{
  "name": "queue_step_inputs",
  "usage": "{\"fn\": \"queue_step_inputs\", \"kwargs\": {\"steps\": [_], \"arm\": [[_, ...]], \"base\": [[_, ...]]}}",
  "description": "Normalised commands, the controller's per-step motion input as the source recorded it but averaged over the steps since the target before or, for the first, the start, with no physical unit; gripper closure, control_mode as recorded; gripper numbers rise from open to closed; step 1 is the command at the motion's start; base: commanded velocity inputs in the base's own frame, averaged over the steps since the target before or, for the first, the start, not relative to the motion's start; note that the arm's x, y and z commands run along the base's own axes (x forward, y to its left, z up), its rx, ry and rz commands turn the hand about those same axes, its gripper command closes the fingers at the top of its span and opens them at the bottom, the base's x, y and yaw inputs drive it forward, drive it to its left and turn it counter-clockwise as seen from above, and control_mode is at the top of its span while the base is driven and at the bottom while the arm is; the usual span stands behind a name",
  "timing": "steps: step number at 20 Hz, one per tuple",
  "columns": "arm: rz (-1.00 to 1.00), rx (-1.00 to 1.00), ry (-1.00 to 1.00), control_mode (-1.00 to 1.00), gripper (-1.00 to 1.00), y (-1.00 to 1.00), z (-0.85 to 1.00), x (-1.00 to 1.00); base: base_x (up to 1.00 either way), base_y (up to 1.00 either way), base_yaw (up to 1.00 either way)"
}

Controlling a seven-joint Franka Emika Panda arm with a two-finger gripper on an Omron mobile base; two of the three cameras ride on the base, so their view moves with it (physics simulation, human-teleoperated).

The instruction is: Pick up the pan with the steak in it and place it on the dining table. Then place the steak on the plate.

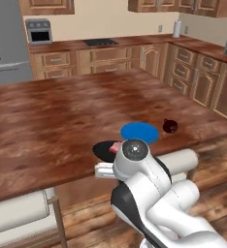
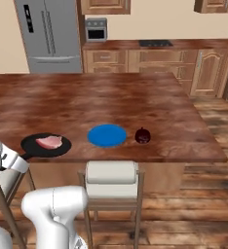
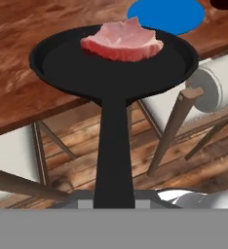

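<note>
- The arm (image 1: 154, 193) was glossy white, with rounded, tube-like segments.
- Dark bands marked its joints (black against the white shell).
- A round grey cap (image 1: 134, 149) with a white centre closed one joint.
</note>
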Motion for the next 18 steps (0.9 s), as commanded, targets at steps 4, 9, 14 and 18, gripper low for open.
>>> {"fn": "queue_step_inputs", "kwargs": {"steps": [4, 9, 14, 18], "arm": [[0.0, 0.0, 0.0, 1.0, 1.0, 0.0, 0.0, 0.0], [0.0, 0.0, 0.0, 1.0, 1.0, 0.0, 0.0, 0.0], [0.0, 0.0, 0.0, -1.0, 1.0, 0.0, 0.0, 0.01], [0.0, 0.0, -0.02, -1.0, 1.0, 0.0, -0.18, 0.45]], "base": [[0.59, 0.03, -0.03], [0.39, 0.01, 0.0], [0.05, 0.0, 0.0], [0.0, 0.0, 0.0]]}}
